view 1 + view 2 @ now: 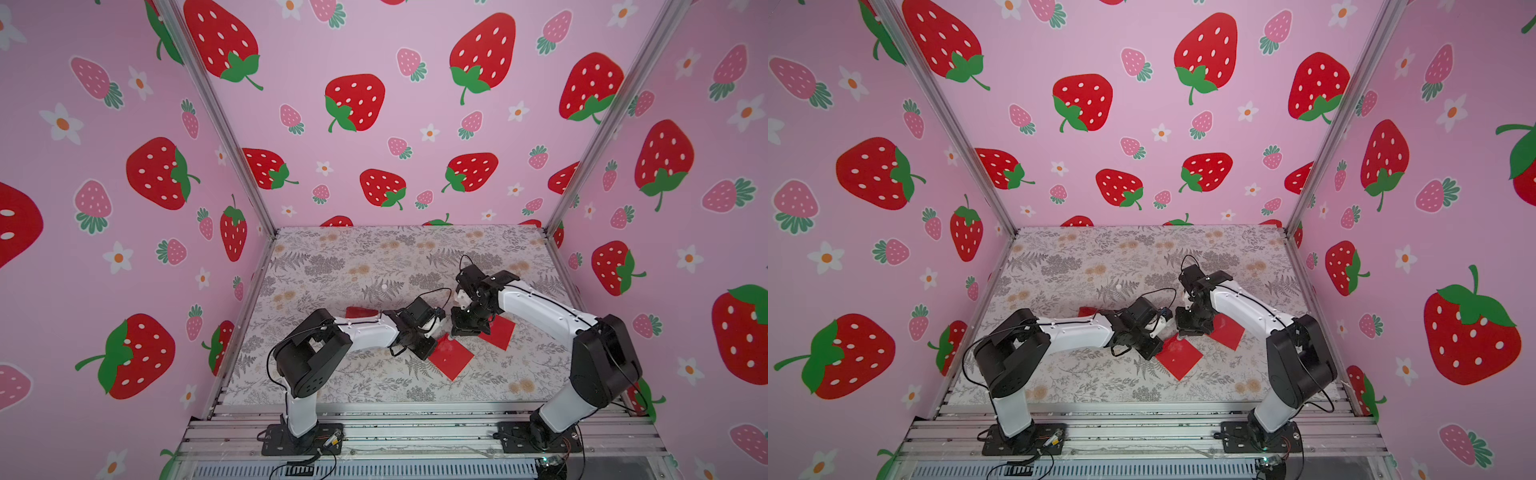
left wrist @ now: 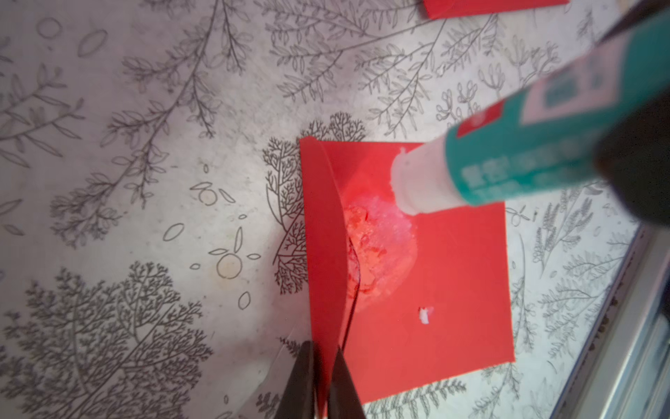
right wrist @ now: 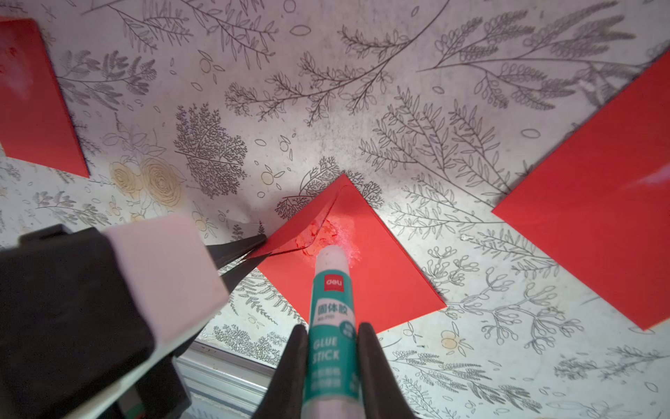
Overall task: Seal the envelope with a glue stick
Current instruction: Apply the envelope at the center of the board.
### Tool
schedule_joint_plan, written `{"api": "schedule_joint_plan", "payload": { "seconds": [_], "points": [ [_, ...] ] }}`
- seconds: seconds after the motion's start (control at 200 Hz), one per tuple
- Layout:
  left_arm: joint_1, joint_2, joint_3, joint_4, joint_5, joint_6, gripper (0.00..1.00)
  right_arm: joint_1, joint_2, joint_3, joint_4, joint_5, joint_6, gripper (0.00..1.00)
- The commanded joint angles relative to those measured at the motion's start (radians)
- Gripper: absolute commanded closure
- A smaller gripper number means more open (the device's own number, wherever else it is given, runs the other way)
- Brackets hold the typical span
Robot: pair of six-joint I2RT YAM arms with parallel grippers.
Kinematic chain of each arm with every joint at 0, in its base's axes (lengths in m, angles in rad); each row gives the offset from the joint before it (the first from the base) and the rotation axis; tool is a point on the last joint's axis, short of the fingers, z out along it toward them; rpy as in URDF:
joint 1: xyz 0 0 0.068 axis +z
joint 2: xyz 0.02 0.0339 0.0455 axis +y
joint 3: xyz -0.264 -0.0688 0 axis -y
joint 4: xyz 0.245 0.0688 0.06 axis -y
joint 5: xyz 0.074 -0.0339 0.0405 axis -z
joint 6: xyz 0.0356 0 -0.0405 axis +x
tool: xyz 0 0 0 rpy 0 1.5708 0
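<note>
Envelope (image 1: 451,357) lay near the middle of the surface (image 1: 332,266), toward its front edge, with its flap (image 2: 322,235) lifted. Left gripper (image 2: 323,348) was pinched closed on the flap's edge, holding it up. Right gripper (image 3: 331,328) was clamped on the glue stick (image 3: 331,308) at its labelled barrel, back from the tip. The white tip hung over a shiny glue patch (image 2: 384,246) under the flap. Contact with the paper: could not tell.

Handling, judged: the stick is light, stiff and smooth-walled, and likely to twist in a weak pinch. It is best gripped mid-barrel, clear of the soft tip, which smears and sheds. A white crumb (image 2: 425,315) sat on the envelope.

Views: both top views placed a second envelope (image 1: 500,332) just beside the first and a third envelope (image 1: 361,311) behind the left arm, but the stick could not be made out in them. The left wrist view showed the crumb best. The right wrist view showed the grip on the barrel best.
</note>
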Motion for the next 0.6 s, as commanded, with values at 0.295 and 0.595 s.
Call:
{"api": "schedule_joint_plan", "payload": {
  "seconds": [0.295,0.595],
  "points": [
    [0.002,0.038,-0.005,-0.083,0.024,0.002,0.98,0.084,0.080,-0.014,0.000,0.090,0.017,1.00],
    [0.011,0.036,-0.010,-0.068,0.042,-0.002,0.99,0.114,0.125,-0.007,-0.015,0.058,-0.010,1.00]
  ]
}}
